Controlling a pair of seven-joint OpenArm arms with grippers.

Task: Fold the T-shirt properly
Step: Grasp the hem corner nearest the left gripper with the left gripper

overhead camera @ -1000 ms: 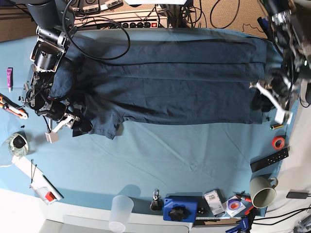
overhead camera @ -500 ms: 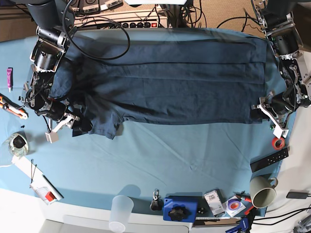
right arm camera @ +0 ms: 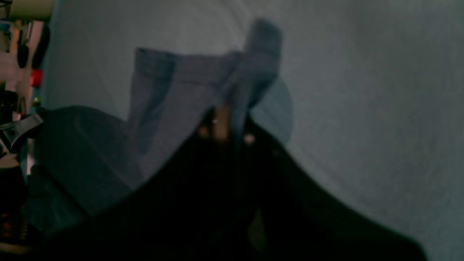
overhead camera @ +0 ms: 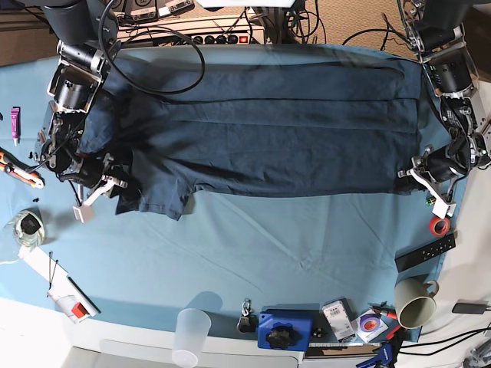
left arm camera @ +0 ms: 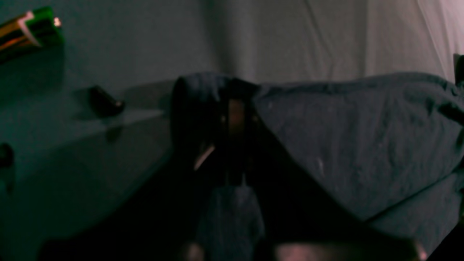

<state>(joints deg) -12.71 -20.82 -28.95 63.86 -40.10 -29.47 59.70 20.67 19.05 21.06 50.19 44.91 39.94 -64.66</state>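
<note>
You have one T-shirt (overhead camera: pixel 268 123) spread flat across the far half of the counter (overhead camera: pixel 253 253), on the teal cloth, with a sleeve (overhead camera: pixel 161 195) sticking toward you on the base view's left. Your left end effector (overhead camera: pixel 426 170) sits at the shirt's near corner on that view's right, clamped on the hem; its wrist view shows the fabric (left arm camera: pixel 232 119) bunched up between the closed fingers. Your right end effector (overhead camera: pixel 103 182) is at the sleeve end, pinched shut on the shirt, and its wrist view shows a lifted fold (right arm camera: pixel 232 90) of cloth caught there. For containers, you have two along the near edge: one clear plastic cup (overhead camera: pixel 191 336) standing upright and one mug (overhead camera: pixel 415 301) also standing upright; nothing can be made out inside either. One red tape roll (overhead camera: pixel 439 225) and one black remote (overhead camera: pixel 425 252) lie near the mug.
</note>
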